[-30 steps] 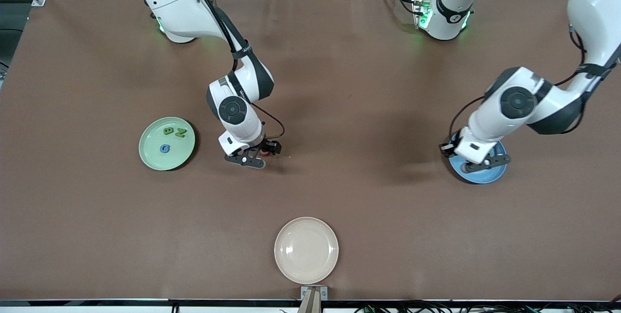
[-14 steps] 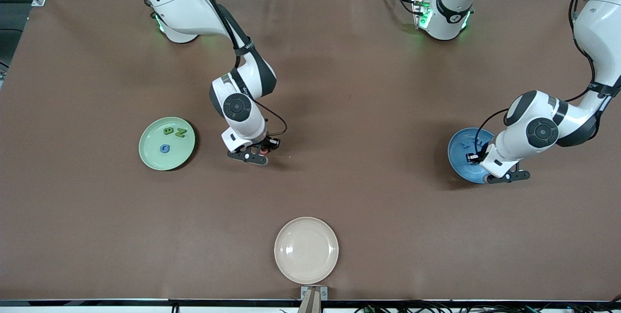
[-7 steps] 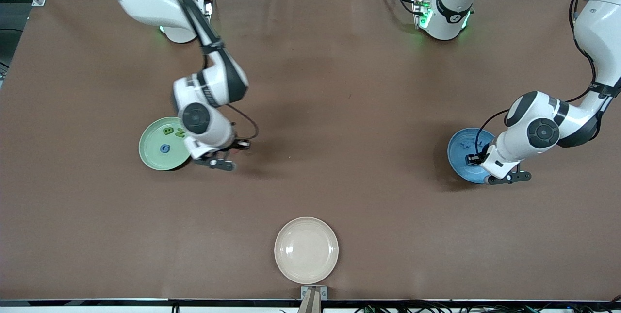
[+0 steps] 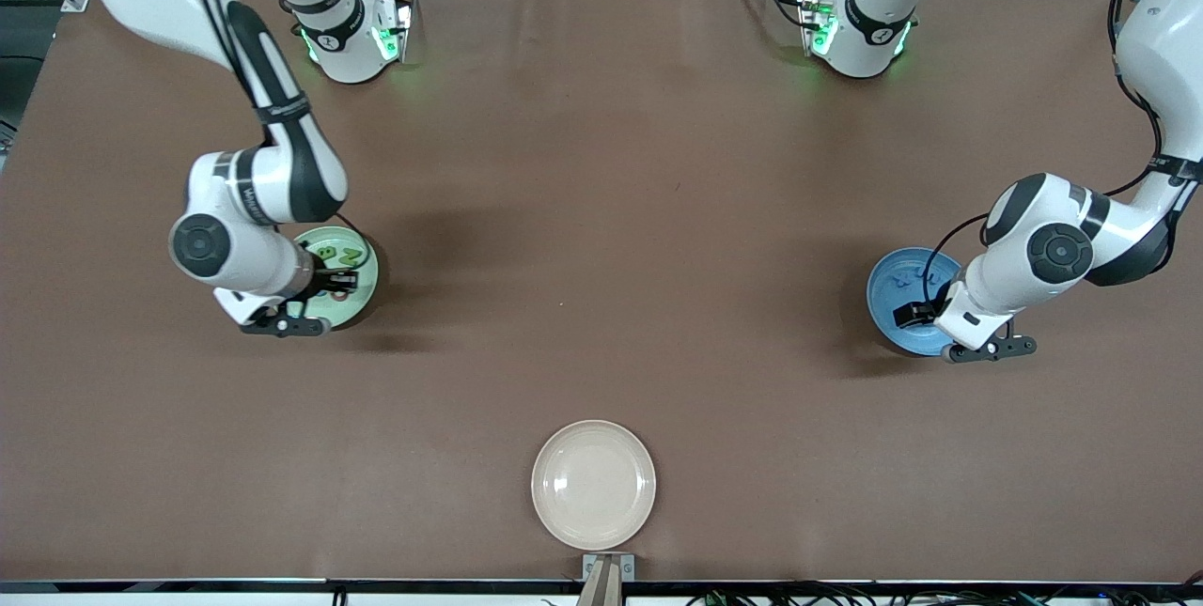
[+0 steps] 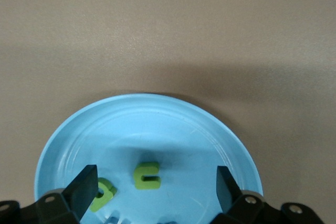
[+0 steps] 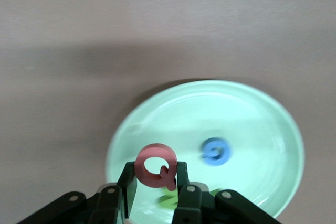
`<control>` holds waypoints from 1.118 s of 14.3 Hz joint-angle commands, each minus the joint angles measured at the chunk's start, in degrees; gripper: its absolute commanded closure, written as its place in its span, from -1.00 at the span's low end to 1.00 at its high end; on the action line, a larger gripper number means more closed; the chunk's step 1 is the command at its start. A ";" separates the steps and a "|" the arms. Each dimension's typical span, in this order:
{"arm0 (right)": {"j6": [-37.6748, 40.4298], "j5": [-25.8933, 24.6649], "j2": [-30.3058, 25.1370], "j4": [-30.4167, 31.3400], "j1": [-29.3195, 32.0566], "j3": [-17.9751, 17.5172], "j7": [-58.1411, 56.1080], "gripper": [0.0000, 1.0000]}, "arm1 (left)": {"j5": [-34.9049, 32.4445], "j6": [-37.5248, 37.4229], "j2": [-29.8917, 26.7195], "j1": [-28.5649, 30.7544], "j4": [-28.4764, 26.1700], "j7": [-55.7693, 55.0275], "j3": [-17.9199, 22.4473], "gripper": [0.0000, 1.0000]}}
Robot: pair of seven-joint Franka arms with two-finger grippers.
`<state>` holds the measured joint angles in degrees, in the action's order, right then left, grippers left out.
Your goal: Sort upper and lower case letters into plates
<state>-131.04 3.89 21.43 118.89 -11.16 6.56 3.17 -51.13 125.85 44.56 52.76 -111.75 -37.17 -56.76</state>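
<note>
My right gripper [image 6: 156, 174] is shut on a red letter Q [image 6: 156, 165] and hangs over the mint green plate [image 6: 252, 114], which holds a blue G [image 6: 216, 151] and green letters [image 4: 338, 256]. In the front view this gripper [image 4: 282, 322] is over the plate's [image 4: 366, 283] edge toward the right arm's end of the table. My left gripper [image 5: 155, 190] is open over the bright blue plate [image 5: 173, 124], above a green letter c [image 5: 147, 176] lying flat between its fingers [image 5: 84, 187]. Another green letter [image 5: 103, 194] lies beside it. The front view shows that gripper [image 4: 987, 348] over the blue plate's [image 4: 893, 285] rim.
A cream-beige plate [image 4: 593, 484] with nothing on it sits near the front edge of the brown table mat [image 4: 601, 211]. The arms' bases [image 4: 348, 42] [image 4: 855, 33] stand along the back edge.
My right gripper has picked up the red letter from the table and carried it to over the mint green plate. My left gripper has stayed over the blue plate and opened its jaws.
</note>
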 commanded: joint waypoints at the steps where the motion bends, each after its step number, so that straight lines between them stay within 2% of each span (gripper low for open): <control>1: -7.28 -0.90 -1.75 7.04 2.81 -1.37 -3.34 0.99 | 2.69 -2.71 -2.28 3.66 -0.40 2.19 -4.57 -0.99; 2: -9.22 -0.90 -1.40 8.36 3.16 -1.46 -3.61 0.99 | 5.40 -3.33 -3.94 3.40 0.04 3.59 -4.50 -0.99; 4: -11.17 -0.90 -1.31 9.34 3.08 -1.46 -3.61 0.98 | 15.75 -3.42 -8.94 2.00 -0.05 11.91 -2.49 -0.99; 7: -11.34 -0.81 -1.13 9.34 2.64 -1.63 -3.61 0.97 | 29.12 -3.42 -17.29 -4.93 -0.48 20.11 4.89 -0.99; 10: -11.35 -0.72 -0.69 9.25 2.64 -1.63 -3.61 0.94 | 38.71 -3.16 -23.88 -12.49 -2.50 23.54 12.27 -0.99; 13: -11.35 -0.46 -0.08 9.08 2.37 -1.72 -3.52 0.84 | 46.10 -3.25 -28.64 -13.91 -4.53 26.10 13.44 -0.99; 14: -11.17 -0.46 -0.08 8.99 2.37 -1.72 -3.52 0.59 | 47.69 -3.33 -29.78 -14.00 -4.62 26.10 13.43 -0.99; 15: -11.17 -0.46 -0.08 8.90 2.37 -1.72 -3.61 -0.26 | 48.84 -3.33 -30.75 -14.52 -5.14 26.19 13.52 -0.99; 16: -10.91 -0.46 -0.16 8.73 2.46 -1.72 -3.52 -0.98 | 49.98 -3.33 -31.89 -15.14 -5.67 26.19 13.52 -0.99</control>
<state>-141.72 3.54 21.73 127.06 -9.06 5.21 -0.15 -4.23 122.71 17.04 38.77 -114.93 -12.40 -44.27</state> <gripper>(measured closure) 0.608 0.004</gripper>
